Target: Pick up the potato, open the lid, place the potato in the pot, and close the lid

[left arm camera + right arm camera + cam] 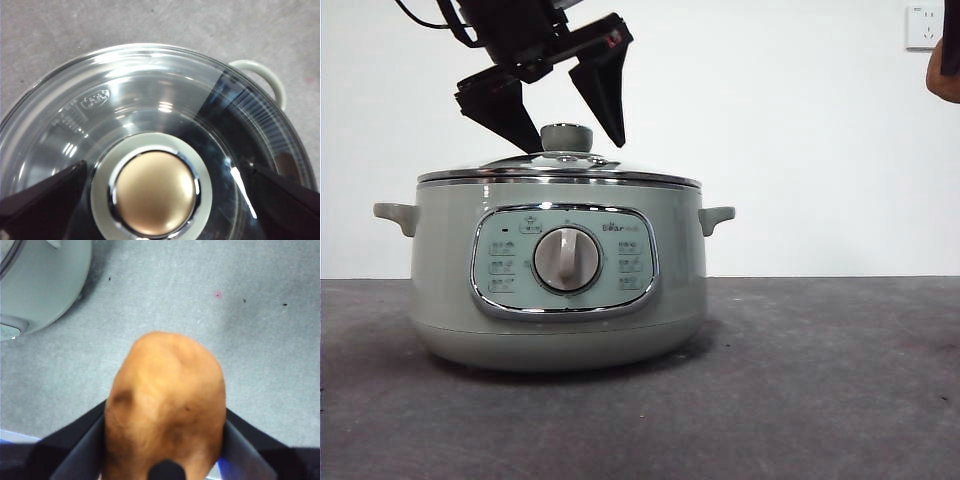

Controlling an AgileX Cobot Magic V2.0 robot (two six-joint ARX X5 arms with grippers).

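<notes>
Black left tool (pixel 574 138) spread wide, jaws straddling sage-green round knob (pixel 566 137) of clear glass steel-rimmed lid (pixel 150 95), ready to clamp and lift. Lid seated on sage-green electric pot (pixel 558 290) on grey table (pixel 820 380). Right tool (pixel 165 440) grips orange-brown oval potato (pixel 165 405) aloft, well clear, waiting for opening.

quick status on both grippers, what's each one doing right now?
Left gripper: open, fingers on either side of the lid knob, not gripping.
Right gripper: shut on the potato, held up beside the pot.
</notes>
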